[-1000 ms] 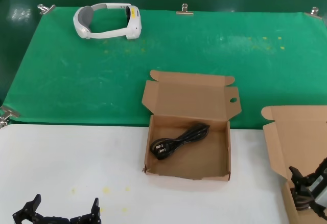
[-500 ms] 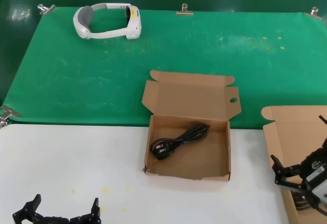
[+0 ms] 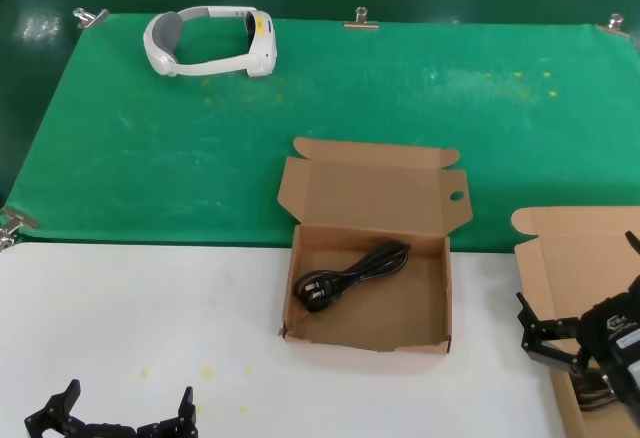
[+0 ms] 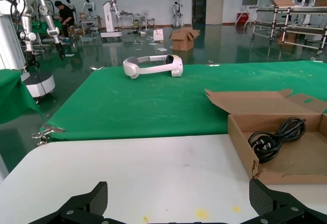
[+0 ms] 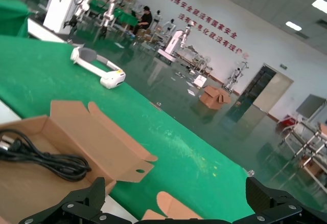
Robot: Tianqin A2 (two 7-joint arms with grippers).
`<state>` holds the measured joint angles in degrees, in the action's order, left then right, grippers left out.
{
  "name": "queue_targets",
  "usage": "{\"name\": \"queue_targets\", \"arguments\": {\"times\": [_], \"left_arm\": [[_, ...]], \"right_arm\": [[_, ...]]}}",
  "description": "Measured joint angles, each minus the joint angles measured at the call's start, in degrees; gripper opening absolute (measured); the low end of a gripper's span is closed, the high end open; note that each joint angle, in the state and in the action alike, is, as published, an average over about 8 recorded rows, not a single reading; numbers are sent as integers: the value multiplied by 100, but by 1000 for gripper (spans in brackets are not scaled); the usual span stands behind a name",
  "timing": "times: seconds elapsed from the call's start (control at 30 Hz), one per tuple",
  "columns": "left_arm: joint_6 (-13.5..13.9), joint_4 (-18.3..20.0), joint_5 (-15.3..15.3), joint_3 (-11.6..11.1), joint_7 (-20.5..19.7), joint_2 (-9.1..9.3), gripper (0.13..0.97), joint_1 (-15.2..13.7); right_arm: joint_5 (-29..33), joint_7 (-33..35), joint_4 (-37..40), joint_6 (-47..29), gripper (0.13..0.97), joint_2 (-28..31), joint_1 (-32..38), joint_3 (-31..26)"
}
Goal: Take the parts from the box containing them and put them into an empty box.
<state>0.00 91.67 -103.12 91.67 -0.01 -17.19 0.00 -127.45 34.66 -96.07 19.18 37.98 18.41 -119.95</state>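
Observation:
A black coiled cable (image 3: 350,273) with a plug lies inside the middle cardboard box (image 3: 370,193), whose side flap has a small round hole (image 3: 456,197). The left wrist view shows the same cable (image 4: 276,137) and box (image 4: 240,142), as does the right wrist view: cable (image 5: 41,155), box (image 5: 97,137). A second box (image 3: 580,258) with a rounded flap corner (image 5: 171,208) sits at the right edge. My right gripper (image 3: 578,288) hangs open over that box, holding nothing, and hides much of its inside. Open and idle, my left gripper (image 3: 128,398) rests at the near left.
A white headset (image 3: 210,43) lies on the green cloth (image 3: 450,108) at the far left. Metal clips (image 3: 362,20) hold the cloth's far edge. White tabletop (image 3: 150,308) spans the near side between my left gripper and the middle box.
My right gripper has moved left and slightly up over the right box. The left gripper, the cable and both boxes have not moved.

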Motion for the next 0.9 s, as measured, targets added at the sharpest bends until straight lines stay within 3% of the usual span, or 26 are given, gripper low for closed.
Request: {"name": "queue_targets", "arguments": {"times": [0.9], "left_arm": [[0, 0, 0, 0, 0, 0, 966, 0]], "right_arm": [[1583, -2256, 286, -1249, 966, -1354, -1198, 1840]]}}
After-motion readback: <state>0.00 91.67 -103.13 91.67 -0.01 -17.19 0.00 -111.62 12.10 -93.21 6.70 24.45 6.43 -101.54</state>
